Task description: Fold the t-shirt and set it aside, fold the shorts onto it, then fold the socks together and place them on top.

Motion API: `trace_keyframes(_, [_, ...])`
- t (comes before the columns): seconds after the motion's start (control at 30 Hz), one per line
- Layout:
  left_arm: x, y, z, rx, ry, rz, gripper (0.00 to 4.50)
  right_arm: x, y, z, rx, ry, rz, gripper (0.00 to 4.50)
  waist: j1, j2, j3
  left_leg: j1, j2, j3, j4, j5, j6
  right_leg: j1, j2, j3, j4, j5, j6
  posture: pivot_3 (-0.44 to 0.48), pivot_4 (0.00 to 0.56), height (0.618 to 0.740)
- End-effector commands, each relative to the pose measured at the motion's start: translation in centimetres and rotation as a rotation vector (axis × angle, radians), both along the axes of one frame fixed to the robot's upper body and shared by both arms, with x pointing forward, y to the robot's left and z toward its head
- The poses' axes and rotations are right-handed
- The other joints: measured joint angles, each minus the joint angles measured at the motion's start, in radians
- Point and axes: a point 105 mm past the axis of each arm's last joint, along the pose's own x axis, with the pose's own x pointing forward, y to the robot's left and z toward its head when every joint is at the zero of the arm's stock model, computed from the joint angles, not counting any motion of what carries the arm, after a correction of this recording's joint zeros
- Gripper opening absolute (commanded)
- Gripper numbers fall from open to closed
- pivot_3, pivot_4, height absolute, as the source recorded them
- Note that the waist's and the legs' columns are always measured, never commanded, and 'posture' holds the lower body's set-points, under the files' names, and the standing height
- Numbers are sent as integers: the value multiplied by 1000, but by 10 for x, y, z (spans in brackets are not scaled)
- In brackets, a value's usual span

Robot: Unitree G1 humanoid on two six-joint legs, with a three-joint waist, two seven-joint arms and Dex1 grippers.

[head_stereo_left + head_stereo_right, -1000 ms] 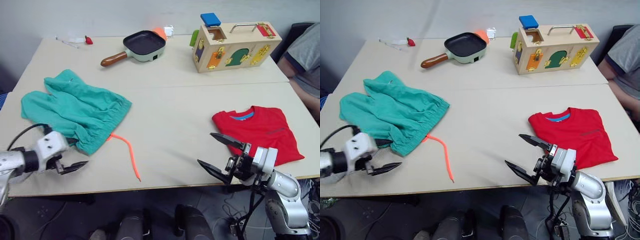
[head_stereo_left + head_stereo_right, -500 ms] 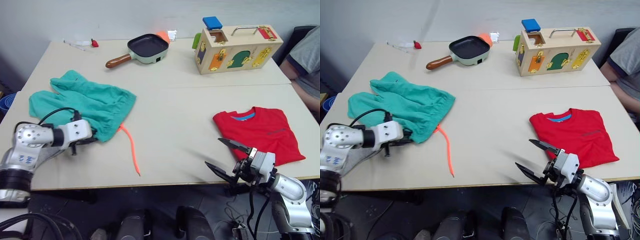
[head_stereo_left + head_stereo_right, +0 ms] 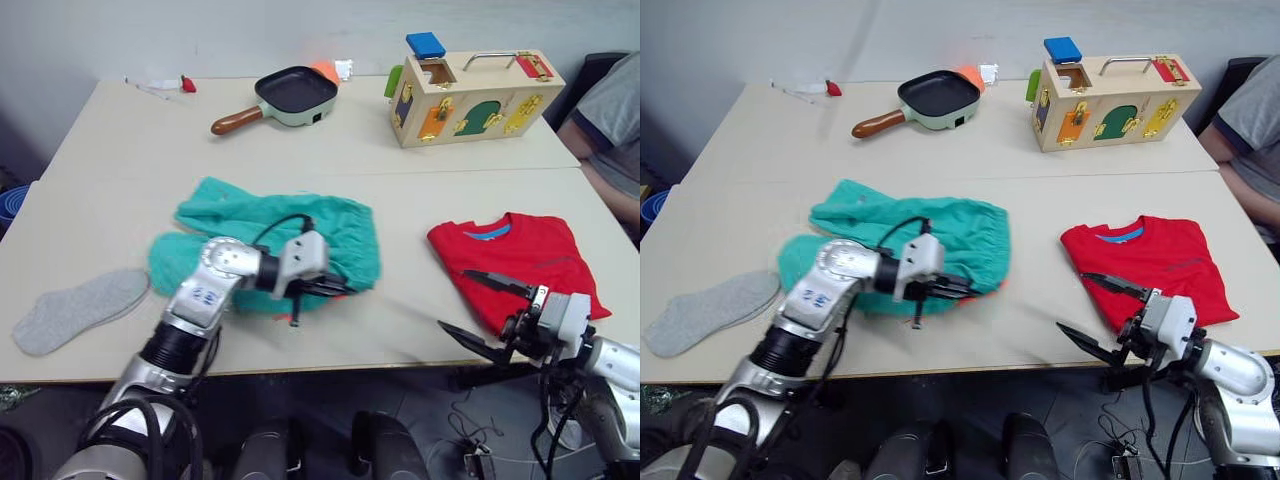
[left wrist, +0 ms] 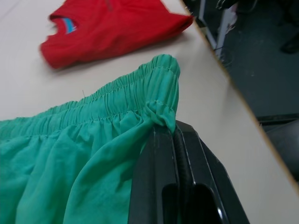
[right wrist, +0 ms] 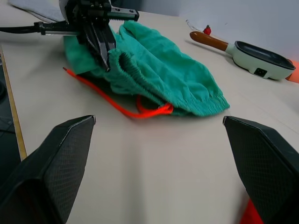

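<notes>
While my left end effector [image 3: 335, 289] is pinching the gathered waistband of the shorts [image 3: 290, 240] with both fingers closed on the fabric, the shorts are lying bunched at the centre of the frame on the desk [image 3: 110, 160]. My right end effector [image 3: 480, 310] is hovering wide open and empty at lower right, beside the folded t-shirt [image 3: 520, 260]. One sock [image 3: 75, 308] is lying at lower left.

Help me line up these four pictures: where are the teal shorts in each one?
Left eye: shorts mid-table, waistband pinched by the left hand.
Right eye: shorts mid-table, left of the t-shirt.
Left wrist: shorts across the lower half, waistband in the fingers.
Right wrist: shorts upper middle.
Shared landmark: the gathered waistband.
</notes>
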Motion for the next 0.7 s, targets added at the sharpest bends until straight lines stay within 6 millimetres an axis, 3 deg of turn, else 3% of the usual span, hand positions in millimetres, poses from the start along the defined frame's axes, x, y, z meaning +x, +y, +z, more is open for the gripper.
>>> trace_keyframes(0.03, [0, -24, 7, -68, 12, 37, 212, -4, 1, 6, -31, 13, 36, 4500, 2, 0, 0, 0, 0, -1, 0, 0, 0, 0, 0, 0, 0, 0, 0, 0, 150, 740])
trace_keyframes(0.13, [-5, -23, 6, -68, 23, 46, 931, -2, 6, 11, -29, 42, 66, 4500, -1, 0, 0, 0, 0, -1, 0, 0, 0, 0, -1, -1, 0, 0, 0, 0, 150, 740])
trace_keyframes(0.4, [-37, 59, 24, -82, -7, 30, 3471, 13, 29, 5, -193, 102, 214, 4500, -17, 1, 0, 1, 1, -3, -2, 1, -3, 0, -1, -1, 1, -2, -3, 0, 150, 740])
trace_keyframes(0.47, [-28, 86, 23, -54, -61, 144, 3471, 20, 36, -3, -218, 139, 232, 4500, -11, 1, 0, 1, 1, -4, -2, 0, -3, 0, -2, -2, 1, -2, -3, 0, 150, 740])
trace_keyframes(0.57, [-18, 135, 2, 144, -150, 276, 3471, 29, 43, -16, -313, 162, 255, 4500, -7, 1, 0, 1, 1, -5, -1, -3, -8, 0, -2, -2, 0, -2, -3, 0, 150, 740])
trace_keyframes(0.7, [-14, 181, -5, 239, -185, 402, 4289, 38, 56, -28, -373, 157, 269, 4500, -1, 1, 0, -1, 1, -5, -2, -4, -9, -3, -2, -3, 0, -2, -4, 0, 150, 740])
